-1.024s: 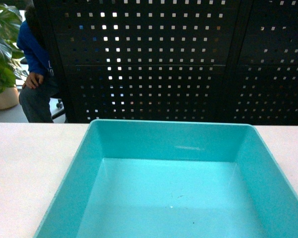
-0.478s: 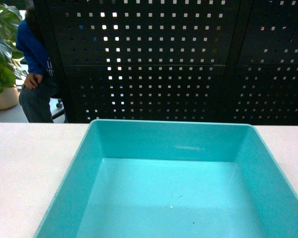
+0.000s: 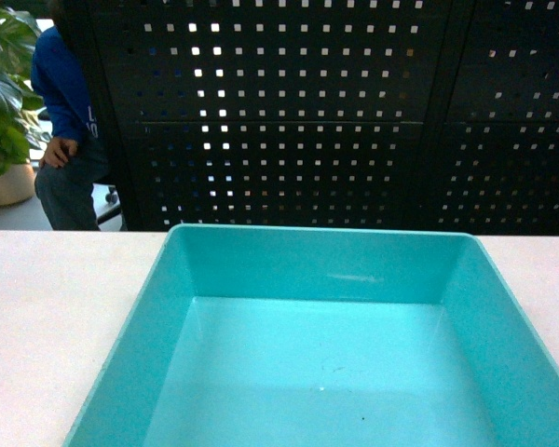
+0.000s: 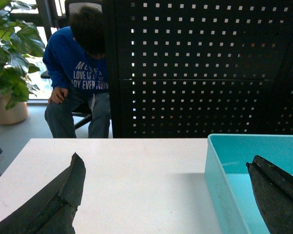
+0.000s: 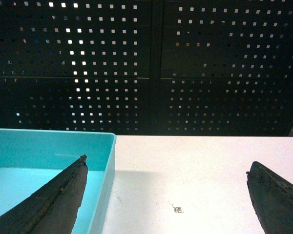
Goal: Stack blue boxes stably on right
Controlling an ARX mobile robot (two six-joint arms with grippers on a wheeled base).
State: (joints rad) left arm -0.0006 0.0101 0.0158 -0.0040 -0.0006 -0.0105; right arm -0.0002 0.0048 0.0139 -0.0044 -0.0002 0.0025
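A light turquoise blue box sits empty on the white table, filling the lower middle of the head view. Its left wall shows in the left wrist view, its right wall in the right wrist view. My left gripper is open and straddles the left wall: one finger is over the table, the other is over the box's inside. My right gripper is open and straddles the right wall, with one finger over the box and the other over the table. Neither gripper shows in the head view.
A black perforated panel stands behind the white table. A person in a blue sweatshirt sits beyond the table's far left, next to a potted plant. A small square code mark lies on the table right of the box.
The person at the back left has shifted slightly. The box has not moved.
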